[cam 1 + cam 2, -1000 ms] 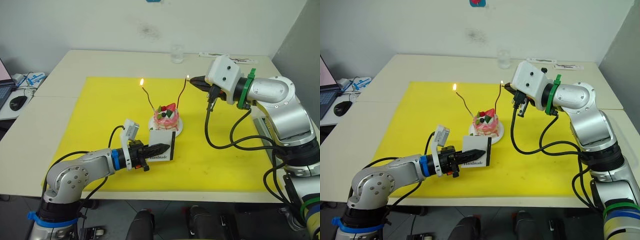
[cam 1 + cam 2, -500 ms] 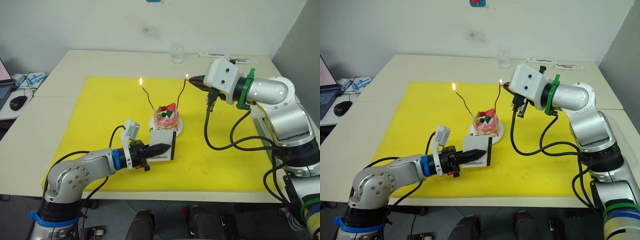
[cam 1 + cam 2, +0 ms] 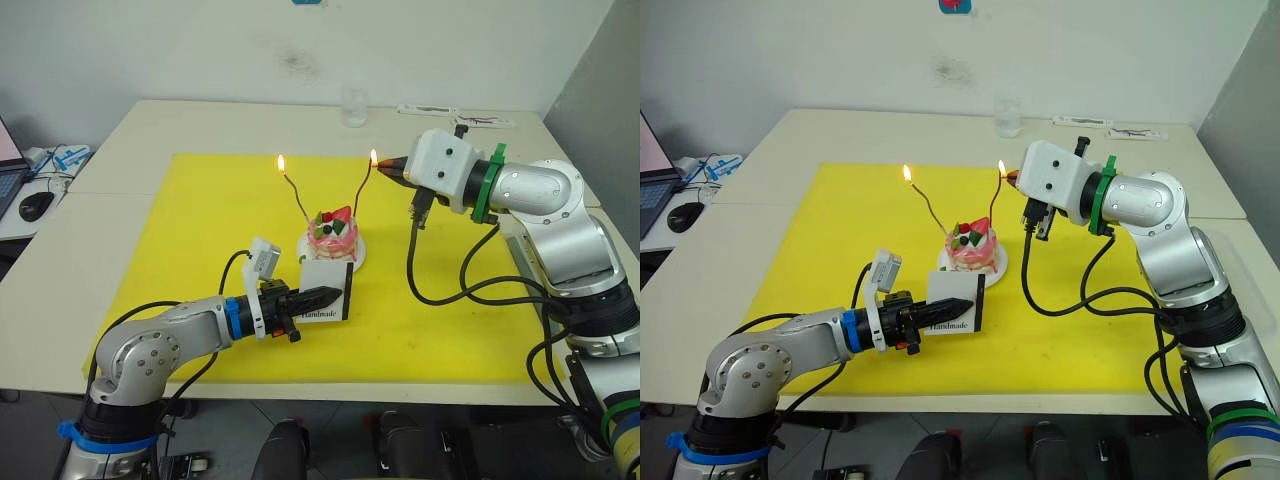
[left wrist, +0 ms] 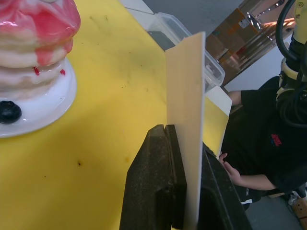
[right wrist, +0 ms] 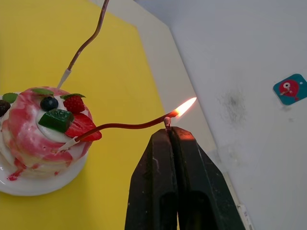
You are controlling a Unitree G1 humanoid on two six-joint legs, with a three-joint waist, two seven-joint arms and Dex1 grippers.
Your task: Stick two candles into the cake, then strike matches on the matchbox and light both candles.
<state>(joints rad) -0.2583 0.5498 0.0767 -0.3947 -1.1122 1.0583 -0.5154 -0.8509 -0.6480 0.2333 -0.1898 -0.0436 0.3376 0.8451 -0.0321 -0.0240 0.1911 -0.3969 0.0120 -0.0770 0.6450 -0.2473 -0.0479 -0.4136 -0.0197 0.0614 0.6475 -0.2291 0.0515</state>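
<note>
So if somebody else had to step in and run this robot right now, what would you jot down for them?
Left pincer: shut on the matchbox, held upright on edge in front of the cake.
Right pincer: shut on a match, its tip at the flame of the right candle.
Both candles stand in the cake on the yellow mat. The left candle is burning; the right one shows a flame at its tip.
Left to do: draw the match away and confirm the right candle burns alone.
</note>
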